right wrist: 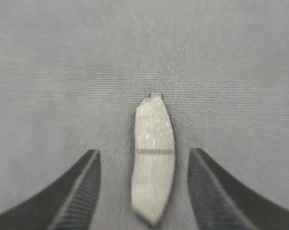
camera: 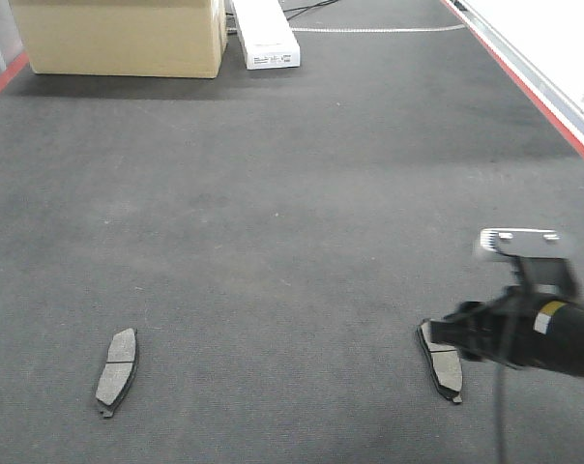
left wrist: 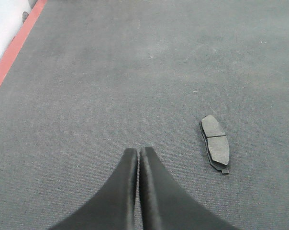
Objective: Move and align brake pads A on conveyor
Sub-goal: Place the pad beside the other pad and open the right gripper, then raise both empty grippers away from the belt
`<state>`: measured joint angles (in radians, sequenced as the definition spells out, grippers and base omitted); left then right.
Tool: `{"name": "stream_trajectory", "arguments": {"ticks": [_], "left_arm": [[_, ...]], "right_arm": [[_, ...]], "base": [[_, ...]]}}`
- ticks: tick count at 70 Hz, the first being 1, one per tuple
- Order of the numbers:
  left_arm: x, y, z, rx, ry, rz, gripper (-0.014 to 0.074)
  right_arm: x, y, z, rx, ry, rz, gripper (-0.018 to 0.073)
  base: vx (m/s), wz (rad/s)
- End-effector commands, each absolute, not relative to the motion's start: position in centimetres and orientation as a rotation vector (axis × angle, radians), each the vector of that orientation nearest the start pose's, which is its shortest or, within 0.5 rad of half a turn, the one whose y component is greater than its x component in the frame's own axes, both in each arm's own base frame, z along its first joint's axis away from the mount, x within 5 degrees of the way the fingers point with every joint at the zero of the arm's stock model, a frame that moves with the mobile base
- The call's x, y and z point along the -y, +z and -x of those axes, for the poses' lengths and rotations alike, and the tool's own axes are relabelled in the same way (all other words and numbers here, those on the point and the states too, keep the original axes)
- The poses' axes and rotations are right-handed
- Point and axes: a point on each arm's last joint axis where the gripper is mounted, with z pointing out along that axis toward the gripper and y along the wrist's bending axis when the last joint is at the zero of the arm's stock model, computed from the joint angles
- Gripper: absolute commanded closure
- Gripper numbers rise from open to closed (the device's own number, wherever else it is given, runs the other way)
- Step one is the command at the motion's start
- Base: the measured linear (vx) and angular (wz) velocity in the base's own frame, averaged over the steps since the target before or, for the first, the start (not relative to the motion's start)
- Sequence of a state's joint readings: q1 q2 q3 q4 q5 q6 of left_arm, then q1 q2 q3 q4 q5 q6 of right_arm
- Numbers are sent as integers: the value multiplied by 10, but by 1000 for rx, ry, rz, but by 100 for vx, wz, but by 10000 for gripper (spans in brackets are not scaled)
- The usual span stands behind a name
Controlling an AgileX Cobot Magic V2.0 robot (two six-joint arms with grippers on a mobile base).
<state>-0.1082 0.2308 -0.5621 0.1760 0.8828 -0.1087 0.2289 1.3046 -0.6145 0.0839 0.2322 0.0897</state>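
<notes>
Grey brake pad [right wrist: 153,143] lies on the conveyor [camera: 273,242] between the right gripper's [right wrist: 144,152] spread jaws; the left gripper's [left wrist: 138,151] jaws meet.

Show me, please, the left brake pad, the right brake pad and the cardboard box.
Left brake pad [camera: 116,372]: front view, mid-face near groove.
Right brake pad [right wrist: 153,178]: right wrist view, face below groove.
Cardboard box [camera: 118,41]: front view, front wall.
</notes>
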Motion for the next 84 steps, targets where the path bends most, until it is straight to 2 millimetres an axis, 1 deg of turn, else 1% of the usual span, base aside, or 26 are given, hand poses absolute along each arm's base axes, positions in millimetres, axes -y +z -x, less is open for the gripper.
{"name": "stream_trajectory", "arguments": {"ticks": [1,9,14,23,29,42,46,54,84], "left_arm": [[-8,321,-38,-1941,59,-32,603],[-8,321,-38,-1941,59,-32,603],[-8,321,-38,-1941,59,-32,603],[-8,321,-38,-1941,59,-32,603],[-8,321,-38,-1941,59,-32,603],[-8,321,-38,-1941,59,-32,603],[-8,321,-38,-1941,59,-32,603],[-8,321,-38,-1941,59,-32,603],[-8,321,-38,-1941,59,-32,603]], "right_arm": [[-52,247,-220,-2248,204,116,239],[-46,269,-194,-2148,210,125,313],[-42,276,-181,-2110,185,157,370],[-36,282,-158,-2025,167,178,496],[-32,281,-142,-1966,168,179,570],[-24,280,-108,-1800,186,164,566],[-23,278,-101,-1777,188,162,564],[-21,281,-91,-1712,193,157,563],[-20,283,-89,-1697,196,154,560]], "base": [[0,0],[0,0],[0,0],[0,0],[0,0],[0,0],[0,0],[0,0],[0,0]]}}
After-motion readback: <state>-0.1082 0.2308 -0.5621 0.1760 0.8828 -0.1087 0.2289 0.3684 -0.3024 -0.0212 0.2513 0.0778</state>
